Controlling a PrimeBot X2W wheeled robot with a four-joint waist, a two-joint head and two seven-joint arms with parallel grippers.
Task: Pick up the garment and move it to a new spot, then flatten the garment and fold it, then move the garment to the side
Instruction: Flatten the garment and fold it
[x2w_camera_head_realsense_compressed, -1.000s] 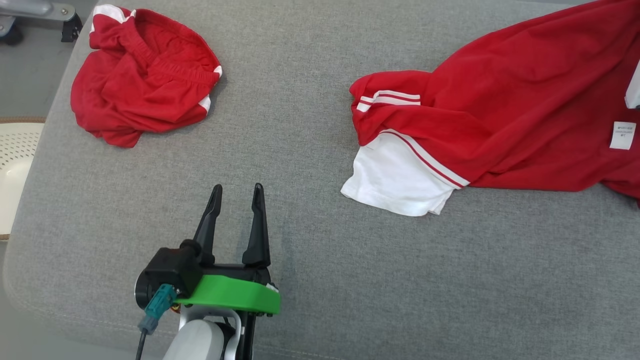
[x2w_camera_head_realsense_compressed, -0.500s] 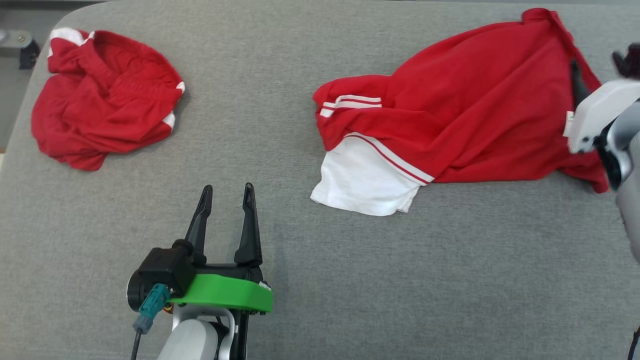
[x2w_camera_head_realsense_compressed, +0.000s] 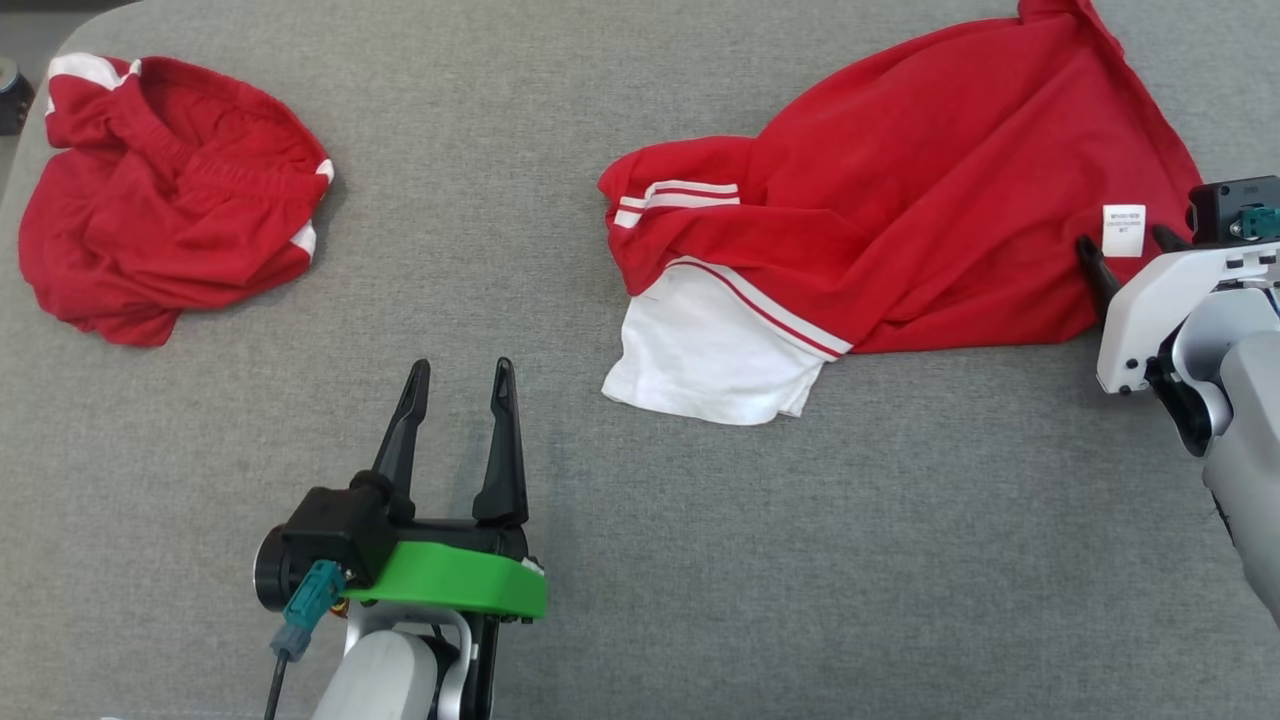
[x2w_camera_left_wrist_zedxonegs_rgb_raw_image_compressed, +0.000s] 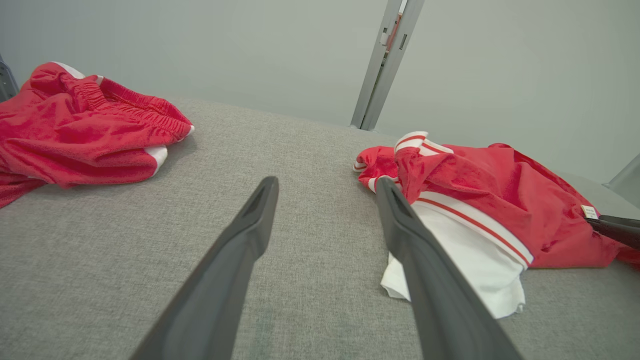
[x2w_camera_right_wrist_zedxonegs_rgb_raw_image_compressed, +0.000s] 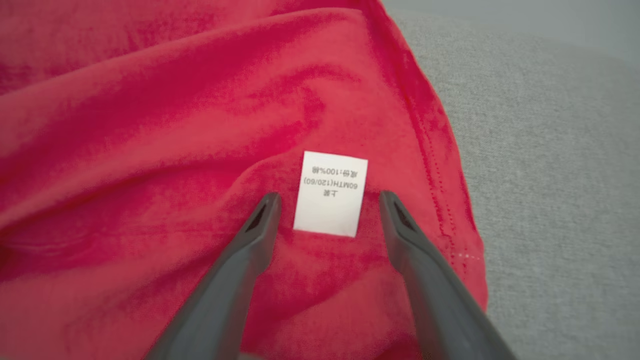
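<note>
The garment (x2w_camera_head_realsense_compressed: 900, 200) is a red shirt with a white, red-striped sleeve, lying rumpled on the right half of the grey fabric surface (x2w_camera_head_realsense_compressed: 700, 560). My right gripper (x2w_camera_head_realsense_compressed: 1120, 238) stands open at the shirt's right edge. In the right wrist view, the right gripper (x2w_camera_right_wrist_zedxonegs_rgb_raw_image_compressed: 328, 196) straddles the white care label (x2w_camera_right_wrist_zedxonegs_rgb_raw_image_compressed: 331, 192) over the red cloth (x2w_camera_right_wrist_zedxonegs_rgb_raw_image_compressed: 175, 125), gripping nothing. My left gripper (x2w_camera_head_realsense_compressed: 461, 364) is open and empty over bare surface, left of the white sleeve. The left wrist view shows that left gripper (x2w_camera_left_wrist_zedxonegs_rgb_raw_image_compressed: 326, 180) with the shirt (x2w_camera_left_wrist_zedxonegs_rgb_raw_image_compressed: 475, 185) on its right.
A second red garment (x2w_camera_head_realsense_compressed: 160, 200) with an elastic waistband lies bunched at the far left, also in the left wrist view as a red bundle (x2w_camera_left_wrist_zedxonegs_rgb_raw_image_compressed: 75, 135). The surface's rounded corner is at top left. A grey metal post (x2w_camera_left_wrist_zedxonegs_rgb_raw_image_compressed: 385, 60) stands behind the surface before a plain wall.
The head camera has swung right, shifting the picture left. My right gripper has opened and let go of the shirt's right edge, which now lies flat with its label showing. The left gripper shifted slightly sideways.
</note>
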